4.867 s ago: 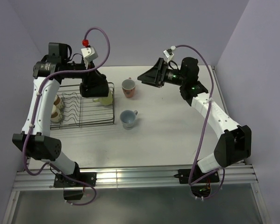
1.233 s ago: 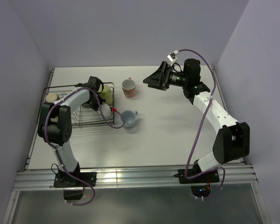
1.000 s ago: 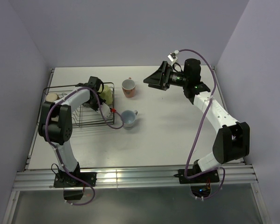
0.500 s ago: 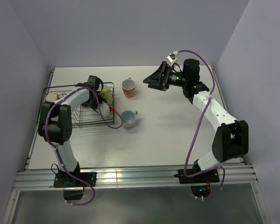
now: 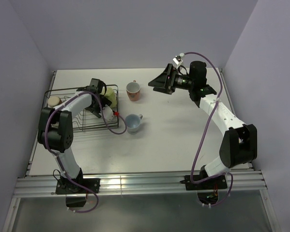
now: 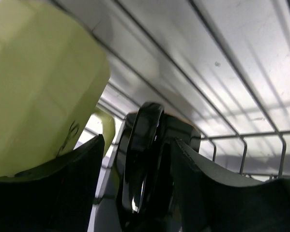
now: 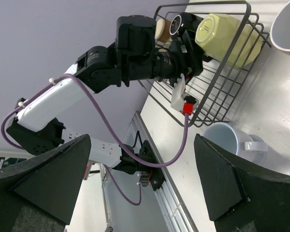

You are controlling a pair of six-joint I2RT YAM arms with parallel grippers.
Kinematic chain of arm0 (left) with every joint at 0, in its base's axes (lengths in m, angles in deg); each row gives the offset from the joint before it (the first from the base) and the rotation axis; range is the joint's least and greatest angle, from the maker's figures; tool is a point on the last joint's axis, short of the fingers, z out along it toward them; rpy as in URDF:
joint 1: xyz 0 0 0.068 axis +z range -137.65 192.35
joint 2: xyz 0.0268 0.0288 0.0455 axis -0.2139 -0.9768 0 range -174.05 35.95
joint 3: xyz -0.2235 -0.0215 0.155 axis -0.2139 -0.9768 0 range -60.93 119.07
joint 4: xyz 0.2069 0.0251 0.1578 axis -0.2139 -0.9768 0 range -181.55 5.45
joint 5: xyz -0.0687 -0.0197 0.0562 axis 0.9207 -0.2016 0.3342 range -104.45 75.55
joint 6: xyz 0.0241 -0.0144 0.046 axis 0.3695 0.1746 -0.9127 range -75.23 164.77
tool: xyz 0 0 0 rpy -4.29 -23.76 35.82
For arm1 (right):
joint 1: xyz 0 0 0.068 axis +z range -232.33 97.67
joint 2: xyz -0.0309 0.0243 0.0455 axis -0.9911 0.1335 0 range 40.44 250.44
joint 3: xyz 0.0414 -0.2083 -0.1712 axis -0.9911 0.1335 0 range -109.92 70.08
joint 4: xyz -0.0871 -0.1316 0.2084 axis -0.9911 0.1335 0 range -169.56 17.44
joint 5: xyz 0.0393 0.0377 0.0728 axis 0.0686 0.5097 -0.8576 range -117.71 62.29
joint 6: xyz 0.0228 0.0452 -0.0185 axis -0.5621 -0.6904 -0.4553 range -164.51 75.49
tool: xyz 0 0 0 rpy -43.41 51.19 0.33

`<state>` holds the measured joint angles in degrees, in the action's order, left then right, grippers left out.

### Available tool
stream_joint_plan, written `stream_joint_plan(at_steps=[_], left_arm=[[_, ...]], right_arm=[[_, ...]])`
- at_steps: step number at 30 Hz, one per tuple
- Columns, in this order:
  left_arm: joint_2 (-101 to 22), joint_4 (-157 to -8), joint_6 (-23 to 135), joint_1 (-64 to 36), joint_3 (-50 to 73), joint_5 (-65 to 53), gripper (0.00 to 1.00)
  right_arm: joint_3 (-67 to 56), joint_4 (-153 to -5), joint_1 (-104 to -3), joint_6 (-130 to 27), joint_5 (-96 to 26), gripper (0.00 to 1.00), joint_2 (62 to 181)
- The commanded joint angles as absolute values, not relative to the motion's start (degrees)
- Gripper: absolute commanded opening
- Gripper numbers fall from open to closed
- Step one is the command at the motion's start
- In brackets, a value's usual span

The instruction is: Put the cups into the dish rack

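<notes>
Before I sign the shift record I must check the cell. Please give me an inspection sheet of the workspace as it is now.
Surface: white table, no spill seen.
Job's things: dish rack holds the pale yellow mug, the black cup and one brown cup; pink cup and light blue mug stand on the table beside it.
Clutter: nothing seen.
Grippers: left gripper inside the rack, jaws parted around the black cup; right gripper open, empty, above the table.
Cables: purple cables run along both arms; the left one loops near the light blue mug.
Surroundings: lilac walls; metal rail at the near edge.
</notes>
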<state>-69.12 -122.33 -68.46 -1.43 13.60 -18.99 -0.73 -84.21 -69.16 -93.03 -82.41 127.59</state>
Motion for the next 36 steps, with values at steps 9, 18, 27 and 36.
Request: stream_joint_plan(at_steps=[9,18,27,36], left_arm=[[-60.6,-127.8,-69.7,-3.3,14.9,-14.9,0.62],[-54.4,-136.4,-63.2,-3.8,19.4,-3.4,0.58],[-44.5,-136.1,-30.5,-3.4,24.5,21.1,0.60],[-37.1,-116.1,20.7,3.1,21.9,37.0,0.61]], right_arm=[[-1.5,-84.9,-69.6,-92.7,-82.7,0.94,126.5],[-2.8,-80.0,-69.7,-87.2,-81.9,0.94,125.0],[-10.5,-60.3,-69.5,-66.1,-70.4,0.91,125.6],[-26.0,-51.9,-64.5,-56.6,-46.4,0.73,136.0]])
